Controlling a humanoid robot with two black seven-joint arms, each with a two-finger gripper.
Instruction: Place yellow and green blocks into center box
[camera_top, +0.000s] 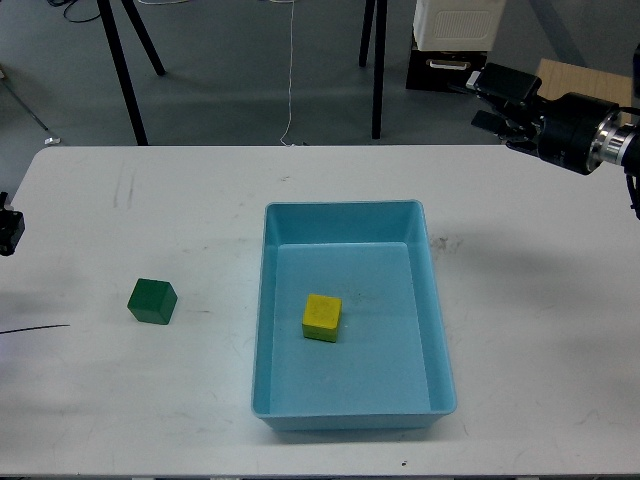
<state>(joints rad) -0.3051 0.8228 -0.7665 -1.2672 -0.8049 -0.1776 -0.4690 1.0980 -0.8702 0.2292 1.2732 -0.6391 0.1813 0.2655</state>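
Nearest, the yellow block (322, 317) already sits inside the blue tray (440, 330), the green block (152, 301) waits on the table (150, 200) left of it, and the right gripper (489, 98) hovers far back, empty, fingers slightly apart.

Bright yellow cube (322, 317); dark green cube (152, 301); light-blue tray (441, 350); white table (540, 330), faintly scuffed; black gripper (497, 102) with silver wrist ring.

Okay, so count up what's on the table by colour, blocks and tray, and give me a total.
Yellow block: 1, inside the tray
Green block: 1, on the table left of the tray
Light-blue tray: 1
Total: 3
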